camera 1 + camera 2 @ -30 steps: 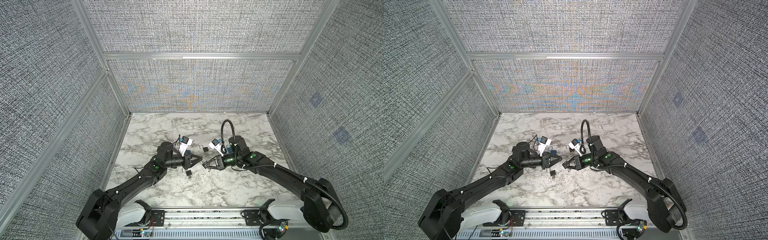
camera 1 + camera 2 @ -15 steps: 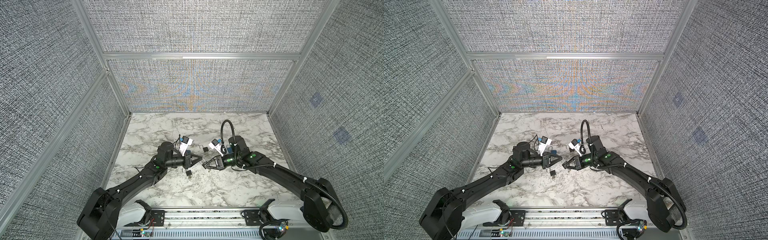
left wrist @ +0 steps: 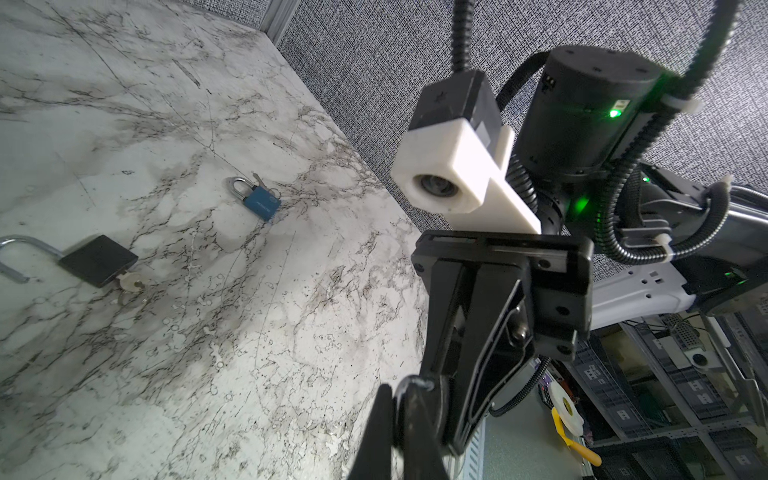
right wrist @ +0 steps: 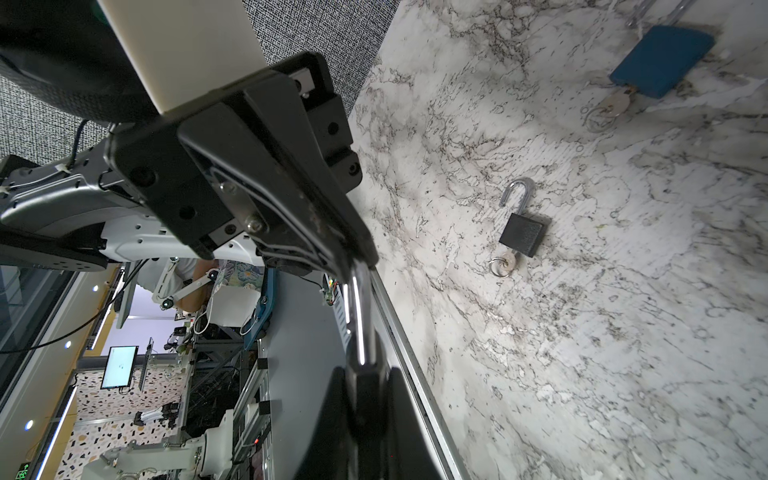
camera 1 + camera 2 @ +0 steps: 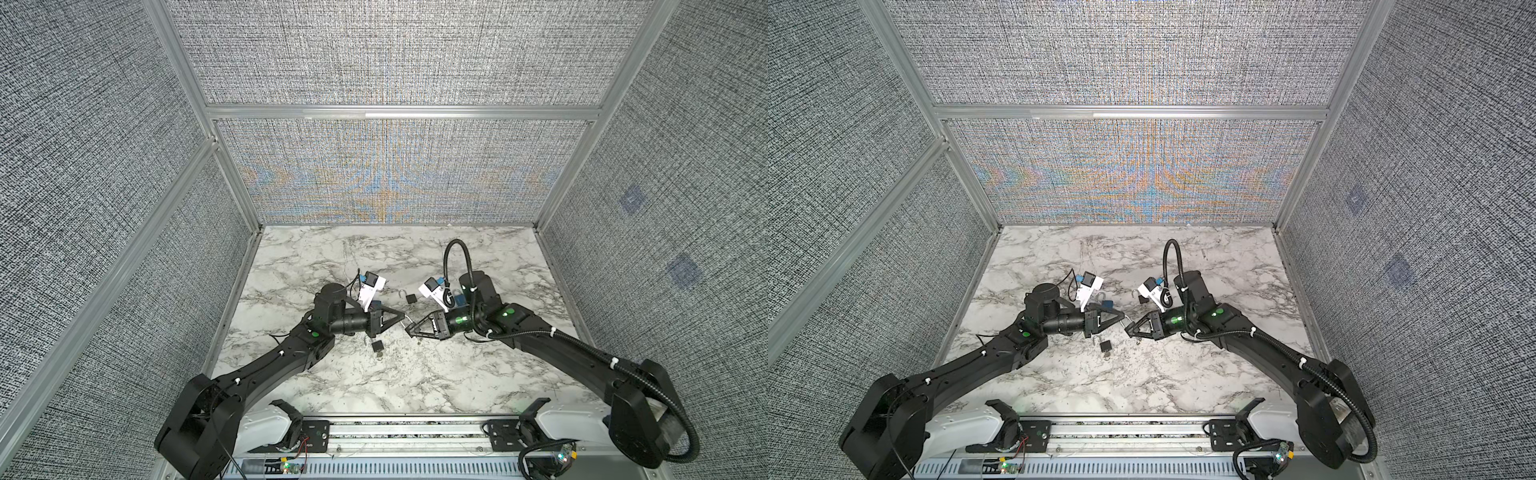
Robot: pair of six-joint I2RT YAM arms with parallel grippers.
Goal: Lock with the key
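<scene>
Now, above the marble bench (image 5: 415, 257), both claws meet tip to tip. The right claw (image 5: 408, 331) is clamped on a padlock (image 4: 361, 353), its body hidden between the fingers. The left claw (image 5: 402, 319) is pinched tight on its steel shackle (image 4: 356, 299). Pushing out of line could let the smooth shackle slip, dropping the padlock beside a spare black padlock (image 5: 377, 345).
</scene>
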